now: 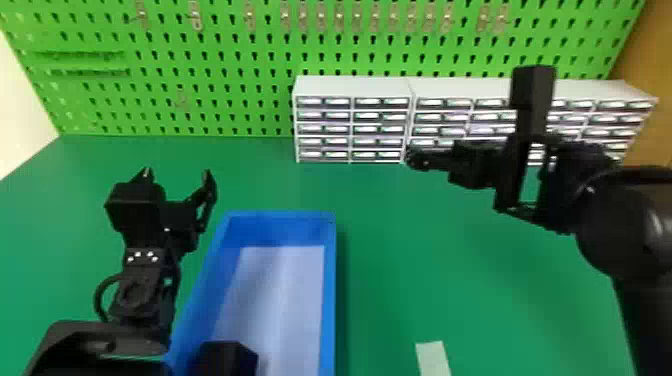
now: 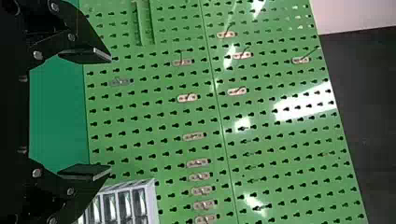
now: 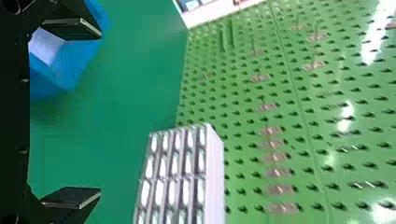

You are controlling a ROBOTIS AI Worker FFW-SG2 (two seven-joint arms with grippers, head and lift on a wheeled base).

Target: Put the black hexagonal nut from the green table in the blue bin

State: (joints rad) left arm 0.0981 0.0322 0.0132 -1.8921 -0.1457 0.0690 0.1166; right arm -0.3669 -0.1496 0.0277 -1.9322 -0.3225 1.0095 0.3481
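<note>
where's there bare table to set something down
The widest bare patch of green table is right of the blue bin, bordered by drawer cabinets and a pale strip. Another lies between left gripper and pegboard. Crowded: the bin's left side, beside that gripper, and under the right arm.

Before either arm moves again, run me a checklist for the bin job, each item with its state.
1. Left gripper open with nothing between its fingers: ok.
2. Right gripper open with nothing between its fingers: ok.
3. Blue bin on the green table, opening upward: ok.
4. Black nut located: cannot tell; the dark shape at the bin's near end may be it or a robot part.
5. Clear sight of the bin's near end: not ok, that shape covers part of it.
</note>
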